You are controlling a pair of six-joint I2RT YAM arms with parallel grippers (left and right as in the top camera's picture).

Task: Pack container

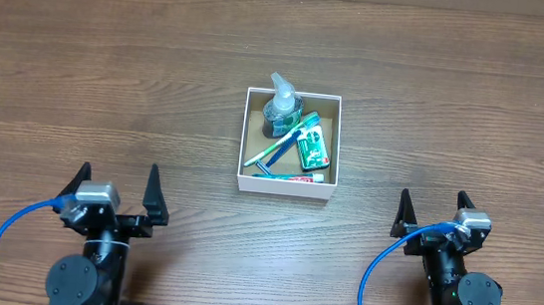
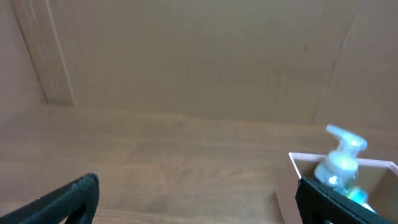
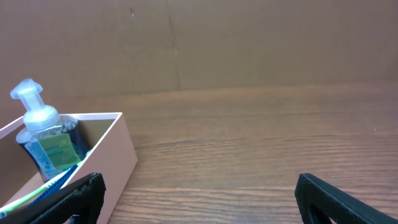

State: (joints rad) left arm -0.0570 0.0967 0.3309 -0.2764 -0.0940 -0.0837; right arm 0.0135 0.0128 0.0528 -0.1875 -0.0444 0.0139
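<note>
The container [image 1: 286,186], a small square cardboard box with white walls and a brown inside, sits at the table's middle. In it are a clear pump bottle [image 1: 279,106], toothbrushes [image 1: 284,146], a green packet [image 1: 313,148] and a toothpaste tube [image 1: 292,176]. My left gripper [image 1: 117,186] is open and empty at the front left, well apart from the box. My right gripper [image 1: 433,211] is open and empty at the front right. The box [image 2: 298,165] and bottle [image 2: 341,163] show at the right of the left wrist view. The box [image 3: 118,149] and bottle [image 3: 43,138] show at the left of the right wrist view.
The wooden table [image 1: 109,77] runs all round the box. A brown cardboard wall [image 3: 249,43] stands behind the table's far edge. Blue cables [image 1: 4,232] loop beside each arm base.
</note>
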